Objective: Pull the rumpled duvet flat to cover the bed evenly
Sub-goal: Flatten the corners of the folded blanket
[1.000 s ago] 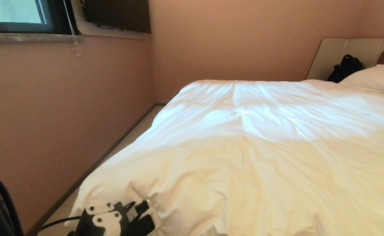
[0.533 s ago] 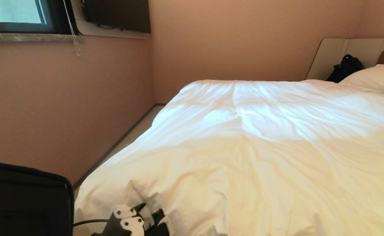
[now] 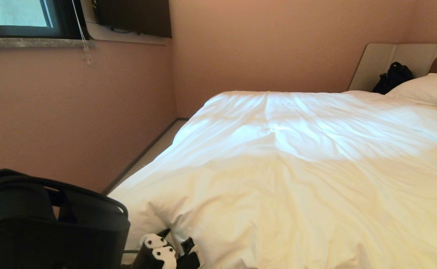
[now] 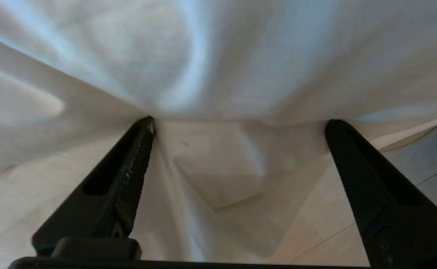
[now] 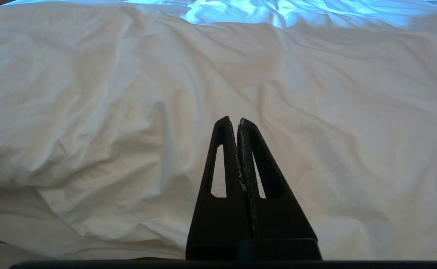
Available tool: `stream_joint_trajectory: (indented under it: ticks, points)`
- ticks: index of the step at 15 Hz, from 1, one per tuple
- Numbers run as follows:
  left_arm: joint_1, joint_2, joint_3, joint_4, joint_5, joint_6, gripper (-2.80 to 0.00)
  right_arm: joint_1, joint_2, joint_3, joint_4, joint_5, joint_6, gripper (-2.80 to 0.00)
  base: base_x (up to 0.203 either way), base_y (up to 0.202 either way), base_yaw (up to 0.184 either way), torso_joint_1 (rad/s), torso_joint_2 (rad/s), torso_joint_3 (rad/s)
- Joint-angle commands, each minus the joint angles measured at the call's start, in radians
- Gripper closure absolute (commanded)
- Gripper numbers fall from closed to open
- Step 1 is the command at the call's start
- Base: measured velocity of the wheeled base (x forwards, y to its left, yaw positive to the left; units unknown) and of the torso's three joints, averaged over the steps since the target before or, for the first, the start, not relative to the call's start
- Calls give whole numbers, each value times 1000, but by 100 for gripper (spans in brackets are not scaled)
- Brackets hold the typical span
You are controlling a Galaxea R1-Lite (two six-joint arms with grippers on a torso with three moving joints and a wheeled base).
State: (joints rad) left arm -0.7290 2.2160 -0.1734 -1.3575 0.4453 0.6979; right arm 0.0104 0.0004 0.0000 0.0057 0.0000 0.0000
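Left end effector [image 4: 240,123] spread against duvet [image 3: 296,168]; right end effector [image 5: 237,121] pressed together.

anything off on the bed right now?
Mostly fine: the duvet lies spread but creased, with a bunched fold at the near corner beside the open left tool. A black bag sits against the headboard surround.

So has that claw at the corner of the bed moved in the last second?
Yes. The left claw has slid rightward and lower along the duvet, away from the pink wall, and now stands open.
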Motion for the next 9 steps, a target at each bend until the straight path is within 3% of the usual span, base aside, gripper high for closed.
stream_joint_trajectory:
  ticks: [1,9]
  points:
    - [11,51,-10,-10,12,7,-280,0,1,0,0,0,0,0,0,0,0,0,0,0]
    - [40,117,-49,-43,30,8,-280,0,1,0,0,0,0,0,0,0,0,0,0,0]
